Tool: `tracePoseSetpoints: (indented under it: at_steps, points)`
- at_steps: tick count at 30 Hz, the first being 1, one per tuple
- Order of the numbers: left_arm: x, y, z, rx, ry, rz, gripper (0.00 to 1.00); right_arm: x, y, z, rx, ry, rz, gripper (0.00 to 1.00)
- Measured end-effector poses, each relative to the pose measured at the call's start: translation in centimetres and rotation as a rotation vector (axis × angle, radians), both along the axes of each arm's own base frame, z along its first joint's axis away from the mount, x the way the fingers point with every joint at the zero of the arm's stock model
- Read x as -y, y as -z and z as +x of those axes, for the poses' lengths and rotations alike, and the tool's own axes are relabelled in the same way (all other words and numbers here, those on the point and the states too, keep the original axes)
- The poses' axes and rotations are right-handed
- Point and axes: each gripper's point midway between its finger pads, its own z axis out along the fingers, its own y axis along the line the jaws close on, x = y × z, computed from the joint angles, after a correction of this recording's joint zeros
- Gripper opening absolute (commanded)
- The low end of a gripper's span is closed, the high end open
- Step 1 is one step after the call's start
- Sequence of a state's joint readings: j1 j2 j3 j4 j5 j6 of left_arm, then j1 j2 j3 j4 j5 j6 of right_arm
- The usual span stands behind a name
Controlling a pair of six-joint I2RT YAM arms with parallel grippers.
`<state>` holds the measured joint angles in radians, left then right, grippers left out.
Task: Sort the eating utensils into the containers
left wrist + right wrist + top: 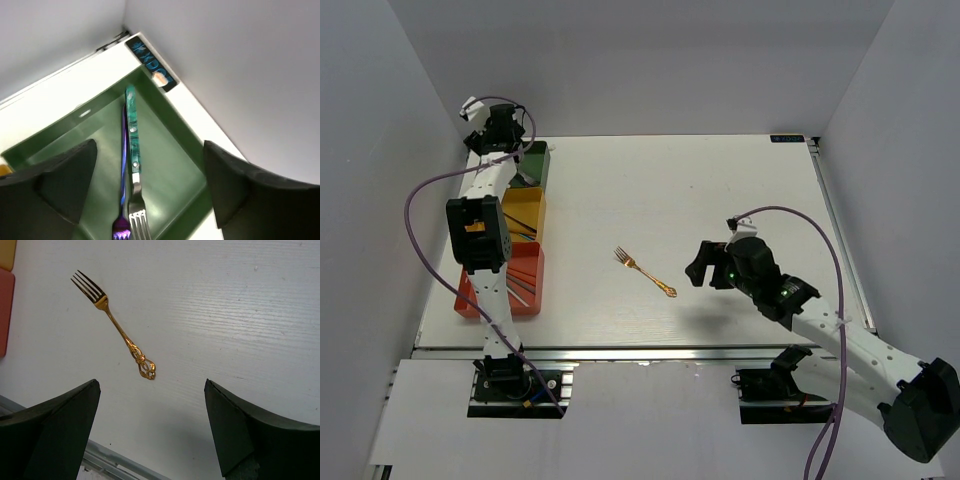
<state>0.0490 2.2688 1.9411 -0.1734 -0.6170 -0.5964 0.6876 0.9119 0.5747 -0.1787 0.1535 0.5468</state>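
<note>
One gold fork (pixel 646 272) lies alone near the middle of the worktop (pixel 720 200), tines toward the far left corner; the right hand (pixel 705 268) hovers just beside its handle end, fingers spread wide and gripping nothing. Three trays line the left edge: green tray (pixel 170 125) farthest, yellow tray (pixel 525 212) in the middle, orange-red tray (pixel 525 275) nearest. The left hand (pixel 150 190), fully spread and empty, hangs over the green tray, which holds a teal-handled fork (pixel 133 165) and a purple fork (pixel 122 190) side by side.
</note>
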Motion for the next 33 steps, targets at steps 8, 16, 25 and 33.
tracePoseSetpoints:
  at_steps: [8, 16, 25, 33]
  points:
    - [2.7, -1.8, 0.7, 0.003, 0.145, -0.058, 0.98, 0.4, -1.8, -0.4, 0.05, 0.004, 0.037, 0.89]
    - [12.2, -7.4, -7.5, -0.105, 0.238, -0.075, 0.98, 1.8, -1.6, -0.8, 0.034, 0.032, -0.021, 0.89]
    - [35.6, -2.6, -26.9, -0.205, 0.462, -0.031, 0.98, 5.4, -4.1, -0.9, 0.036, 0.167, -0.115, 0.89]
    - [39.2, 5.9, -30.8, -0.358, 0.322, 0.021, 0.92, 7.1, -5.2, -2.9, 0.059, 0.173, -0.097, 0.89]
